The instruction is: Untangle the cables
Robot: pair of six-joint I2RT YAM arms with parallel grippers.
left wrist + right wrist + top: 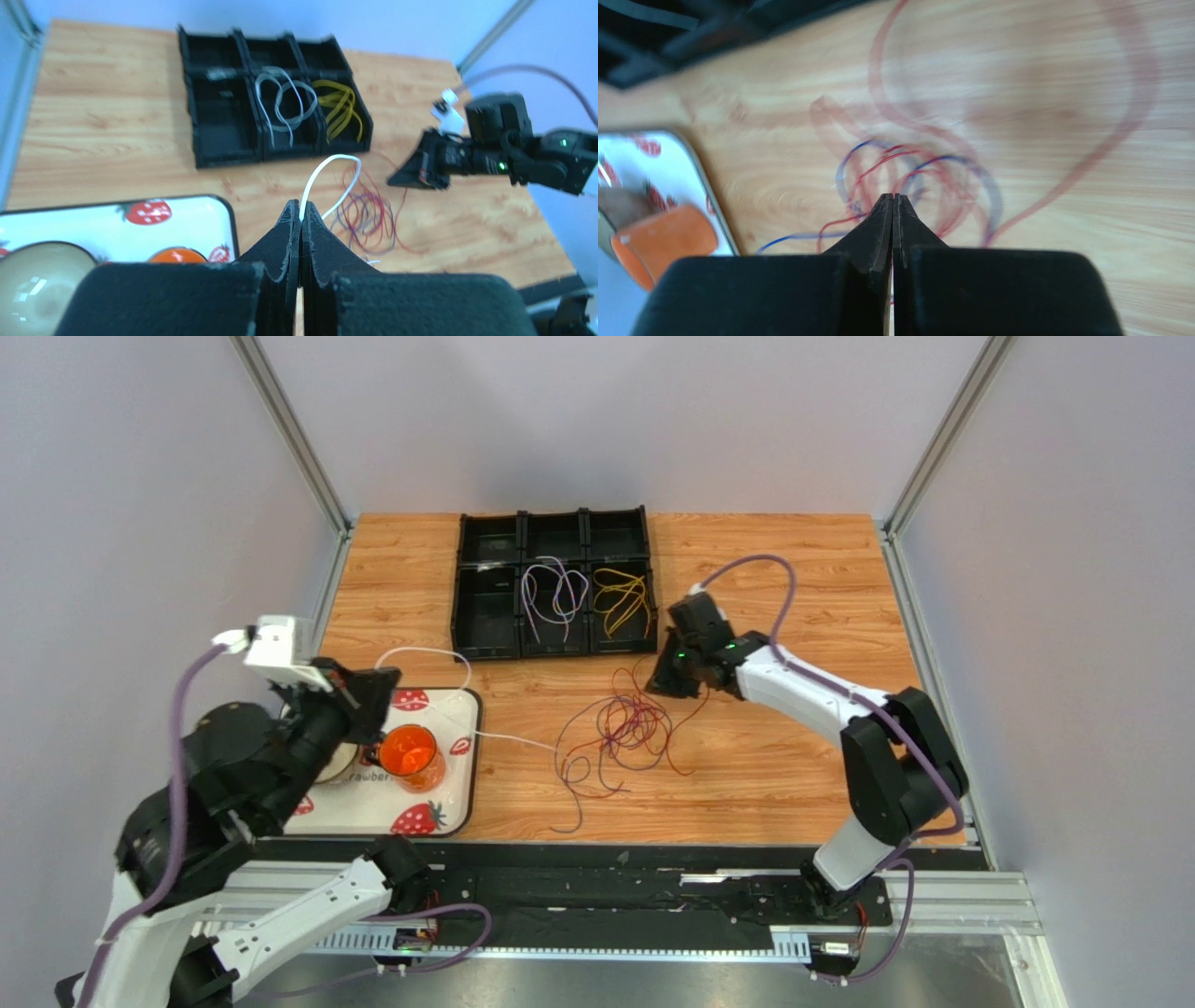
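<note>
A tangle of thin red, brown and blue cables [624,735] lies on the wooden table right of centre; it also shows in the left wrist view [365,210] and the right wrist view [913,175]. My left gripper [379,679] [301,210] is shut on a white cable [463,669] [330,171], which loops out and runs toward the tangle. My right gripper [657,679] [893,198] is shut just above the tangle's far edge, with a red cable [1018,210] rising to its tips. Lilac cables [554,595] and yellow cables [622,599] lie in separate compartments.
A black compartment organiser [484,602] stands at the back centre. A strawberry-print tray [456,798] at the front left holds an orange cup [411,753] and a bowl [35,287], close under my left arm.
</note>
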